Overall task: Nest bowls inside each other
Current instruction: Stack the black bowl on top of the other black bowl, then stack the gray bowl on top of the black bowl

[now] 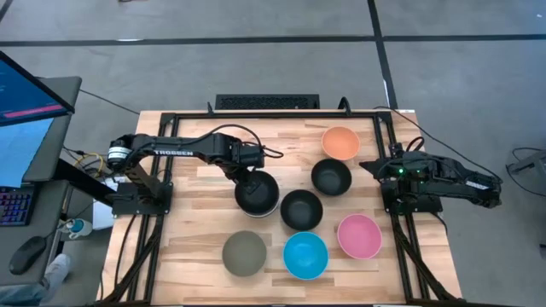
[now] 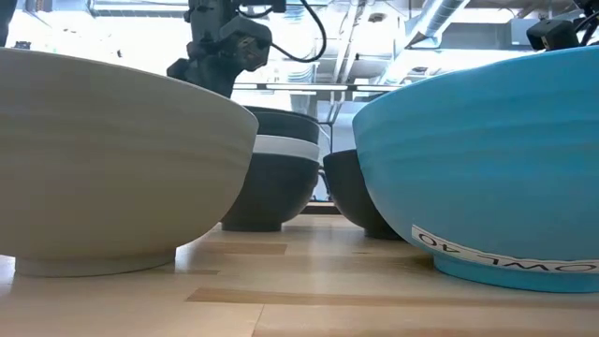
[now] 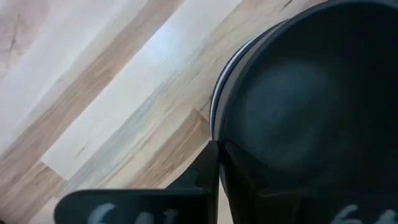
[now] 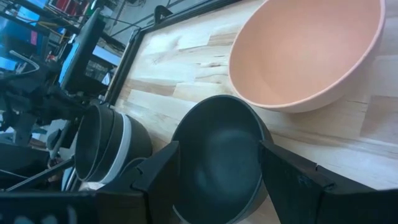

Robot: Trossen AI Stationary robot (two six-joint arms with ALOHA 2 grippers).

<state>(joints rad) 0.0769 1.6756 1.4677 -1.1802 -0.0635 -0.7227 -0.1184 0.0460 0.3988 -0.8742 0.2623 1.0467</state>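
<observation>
Table [image 1: 196,179] carries loose bowls: orange [image 1: 340,141], pink [image 1: 358,236], blue [image 1: 305,255], olive [image 1: 245,253], two black. Nested stack [image 1: 257,194], black over white, sits centre-left. Left gripper [image 1: 247,177] clamps the stack's rim. Right gripper [image 4: 217,171] idles, fingers spread, empty.

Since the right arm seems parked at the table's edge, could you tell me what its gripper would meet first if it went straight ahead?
Most likely the black bowl framed between the open fingers of the right gripper. The orange bowl sits beyond and to one side. Depth is hard to judge, so the gripper might pass just over the rim.
</observation>
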